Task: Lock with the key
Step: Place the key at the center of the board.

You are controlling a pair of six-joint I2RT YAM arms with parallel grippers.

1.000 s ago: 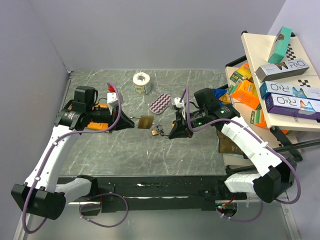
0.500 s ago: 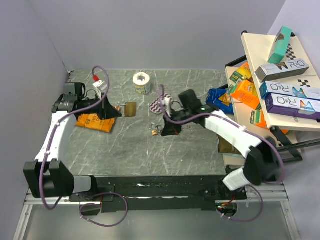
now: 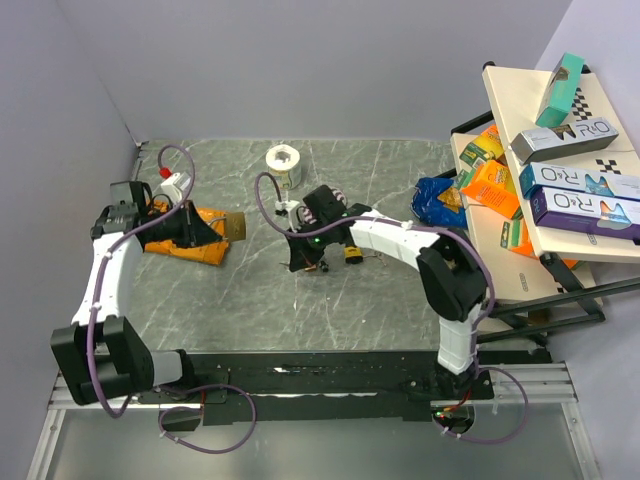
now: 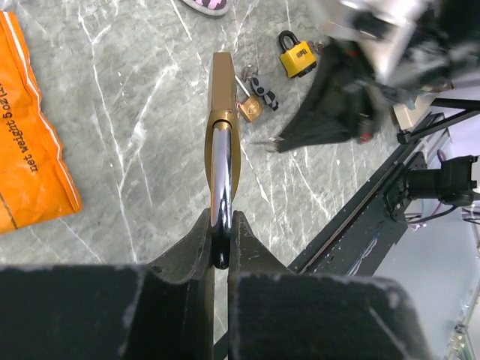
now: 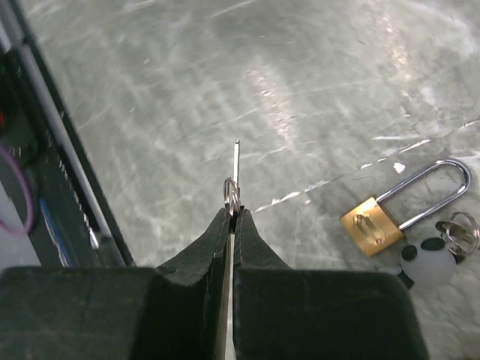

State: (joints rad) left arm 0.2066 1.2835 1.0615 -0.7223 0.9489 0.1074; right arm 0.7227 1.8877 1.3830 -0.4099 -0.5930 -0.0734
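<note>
My left gripper (image 4: 220,225) is shut on the steel shackle of a large brass padlock (image 4: 222,82). The top view shows it holding that padlock (image 3: 232,226) in the air over the left of the table. My right gripper (image 5: 233,214) is shut on a thin key (image 5: 236,161) with a small ring, its blade pointing away from the fingers. In the top view the right gripper (image 3: 298,262) hangs near the table's middle, well right of the held padlock.
A small brass padlock (image 5: 369,225) with a panda key fob (image 5: 420,259) lies on the marble beside a yellow padlock (image 3: 352,254). An orange packet (image 3: 190,247) lies under the left arm. A white roll (image 3: 284,165) stands at the back. A rack of boxes (image 3: 560,150) stands at the right.
The left arm has swung left and back, carrying the large padlock away from the centre. The right arm has swept left across the table with the key. Both grips stay shut.
</note>
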